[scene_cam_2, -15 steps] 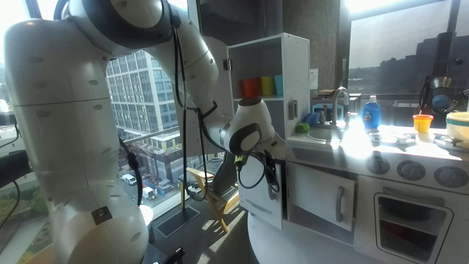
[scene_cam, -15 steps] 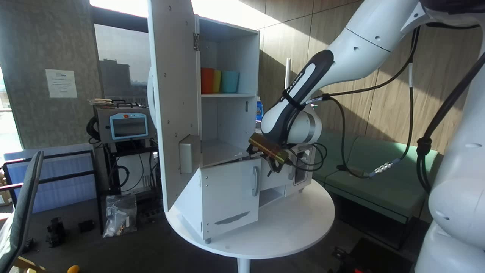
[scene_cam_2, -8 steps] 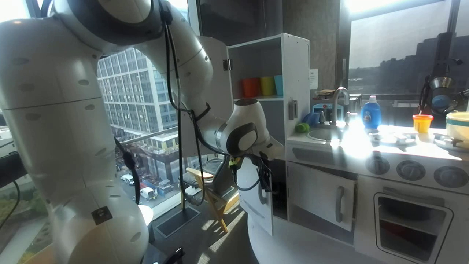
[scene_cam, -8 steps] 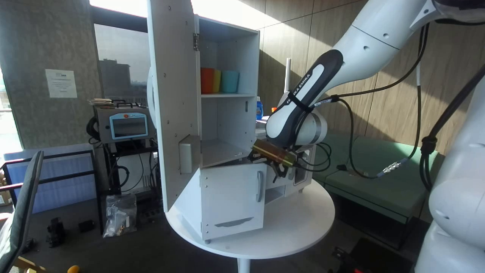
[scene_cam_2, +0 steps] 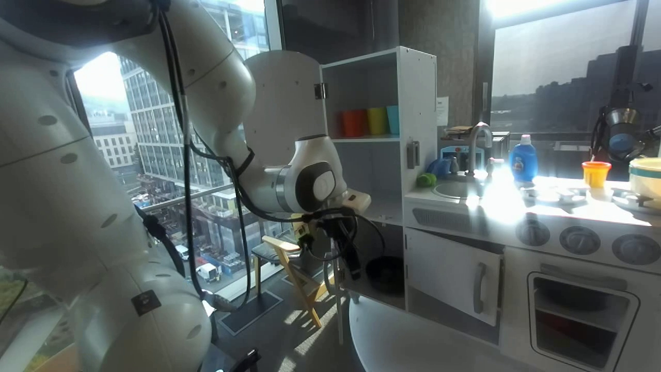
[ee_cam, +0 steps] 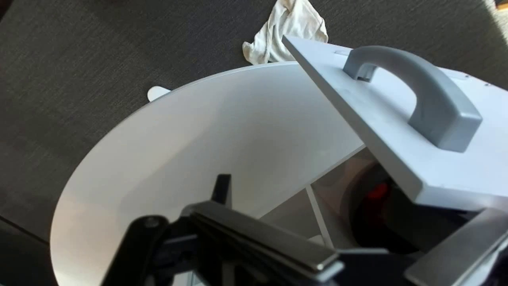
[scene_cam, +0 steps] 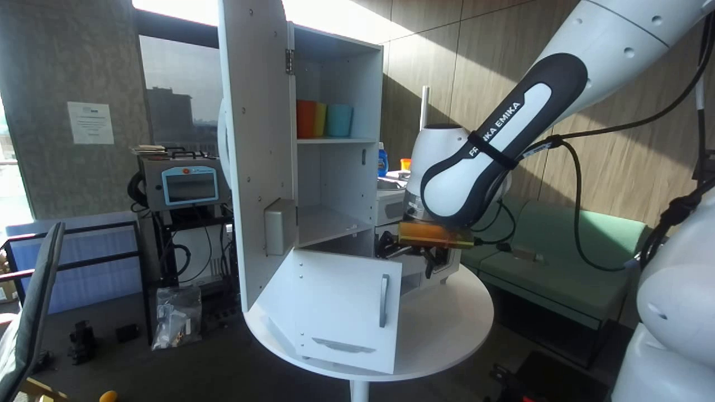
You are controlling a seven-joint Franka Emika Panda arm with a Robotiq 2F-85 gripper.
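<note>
My gripper is open, with nothing held between its fingers. In an exterior view the gripper is by the top free corner of a white lower cabinet door, which stands open. One finger is close to the door's edge; I cannot tell if it touches. The door's grey handle is on its outer face, apart from the fingers. Inside the cabinet is a dark round pot, with something red in it in the wrist view. The gripper's fingers partly hide the opening in an exterior view.
The tall upper door stands open. Orange, yellow and blue cups sit on its shelf. Another lower door is ajar. A blue bottle stands by the sink. The white round table bears everything.
The lower door has swung wider open. My gripper has moved outward along with the door's free edge, away from the cabinet. The dark pot inside has come into full view.
</note>
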